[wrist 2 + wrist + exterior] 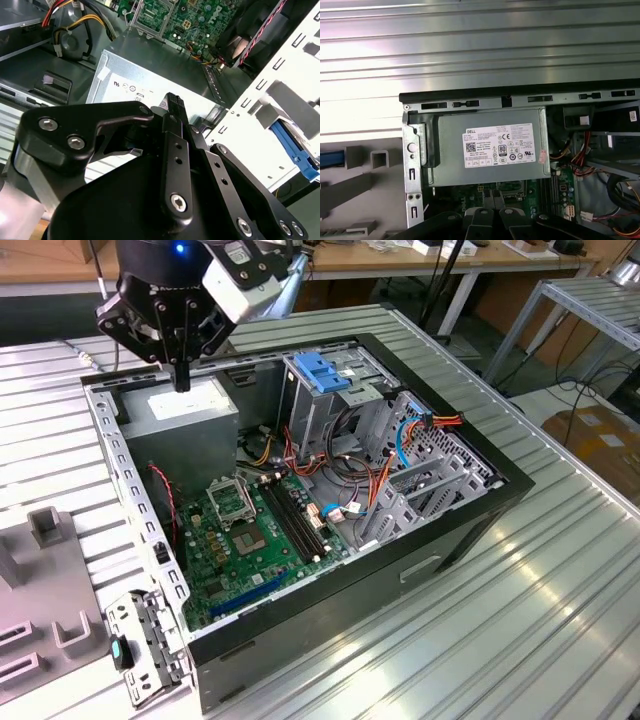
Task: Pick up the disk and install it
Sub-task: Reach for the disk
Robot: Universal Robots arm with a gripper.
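The pincer (pixel 182 383) is hanging over the power-supply box (pixel 190 410), closed narrow and gripping nothing. The disk's place is uncertain: a blue strip (pixel 330 159) on the grey fixture (pixel 365 192), in the first wrist view, may be its rail. Descending here is risking tip contact with the box. The exterior view is adding the drive cage (pixel 325 390).
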